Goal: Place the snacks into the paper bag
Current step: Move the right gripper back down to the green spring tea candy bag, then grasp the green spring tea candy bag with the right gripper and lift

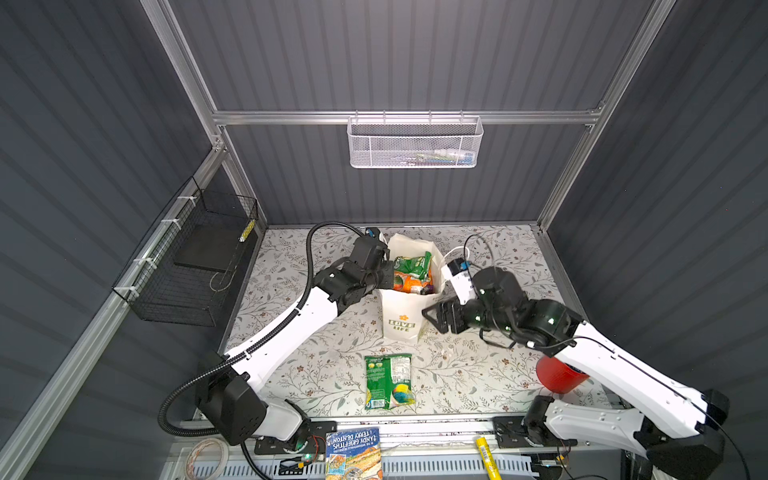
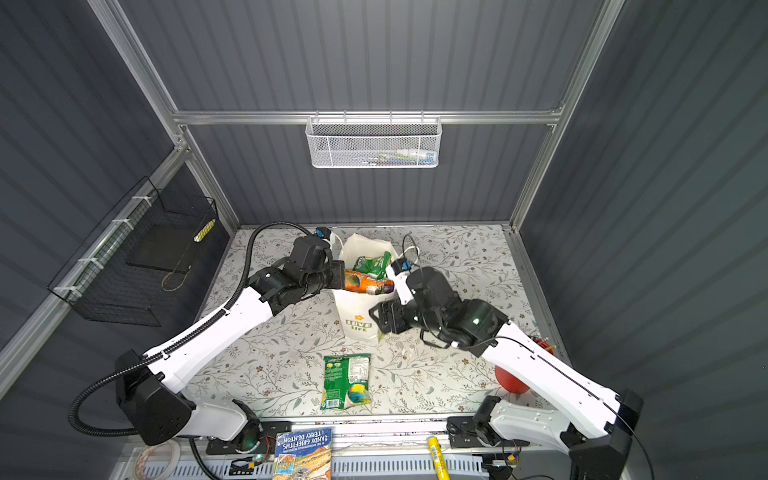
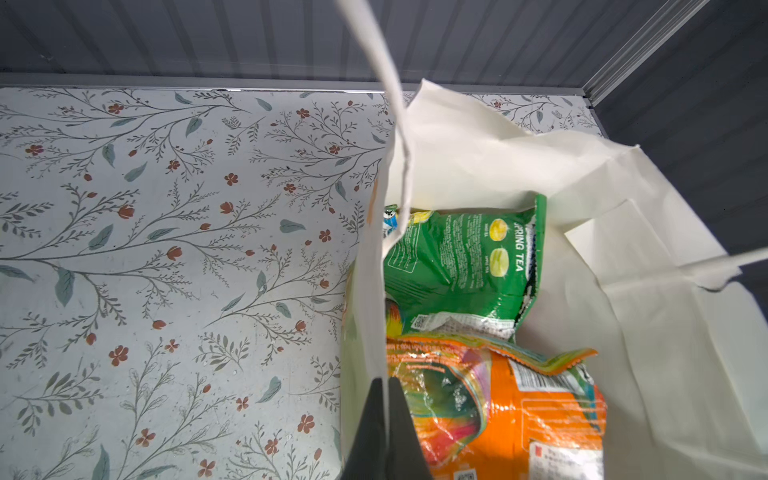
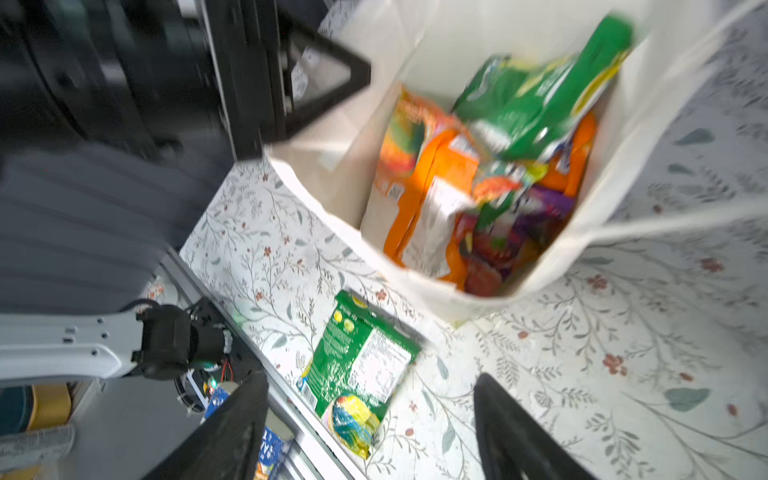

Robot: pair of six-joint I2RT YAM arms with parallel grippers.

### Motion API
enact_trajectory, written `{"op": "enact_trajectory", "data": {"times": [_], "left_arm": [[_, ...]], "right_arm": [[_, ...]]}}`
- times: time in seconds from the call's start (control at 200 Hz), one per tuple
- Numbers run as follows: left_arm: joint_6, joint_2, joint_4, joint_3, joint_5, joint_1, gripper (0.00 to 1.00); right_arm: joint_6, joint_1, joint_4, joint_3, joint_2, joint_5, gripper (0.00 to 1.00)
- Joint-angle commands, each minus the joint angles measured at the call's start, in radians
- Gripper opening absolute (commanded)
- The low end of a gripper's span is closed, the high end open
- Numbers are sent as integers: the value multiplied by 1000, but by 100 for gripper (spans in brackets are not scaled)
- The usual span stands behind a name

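The bag [image 1: 401, 322] stands upright near the centre of the table [image 1: 457, 374], mouth open, with "LOVE LIFE" on its 6 o'clock face. Several snacks lie piled inside it. A green packet [image 3: 457, 262] marked "SPRING TEA" sits toward 12 o'clock, an orange packet [image 3: 523, 415] is next to it toward 6 o'clock, and a magenta packet [image 4: 536, 208] is near the 5 o'clock corner. What lies under them is hidden. A loose packet [image 1: 388, 380], green, lies flat on the table at 6 o'clock from the bag, apart from it. The left gripper [image 3: 387, 384] reaches in from 9 o'clock, its fingers [image 3: 405, 428] pressed together on the bag's rim with the paper pinched between them. The right gripper [image 1: 434, 319] hangs just beside the bag at 4 o'clock, its fingers [image 4: 232, 428] wide apart and holding nothing; whether it touches the paper cannot be told. At 12 o'clock a mesh basket [image 1: 415, 143] hangs on the back rail, holding a few small items too blurred to name. At 9 o'clock a wire basket [image 1: 183, 299] on the side wall holds a dark flat slab and something yellow. A red cup [image 1: 557, 376] stands at 4 o'clock, partly under the right arm, and a book [image 1: 353, 455] lies at 6 o'clock past the table's edge.
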Motion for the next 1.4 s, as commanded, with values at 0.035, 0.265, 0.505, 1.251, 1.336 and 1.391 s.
{"op": "enact_trajectory", "data": {"times": [0.035,0.265,0.505,1.251,1.336,1.391], "left_arm": [[-30,15,-70,42,-133,1,0],[-32,16,-64,39,-143,1,0],[-21,2,-48,29,-137,1,0],[-9,3,-37,28,-128,1,0],[-9,5,-38,28,-127,1,0],[-7,7,-37,27,-126,1,0]], "right_arm": [[62,81,97,-149,-31,78,79],[149,151,361,-381,71,56,82],[205,151,609,-444,311,-8,85],[314,153,821,-429,583,-120,39],[318,152,821,-436,581,-110,30],[320,153,820,-438,583,-112,23]]}}
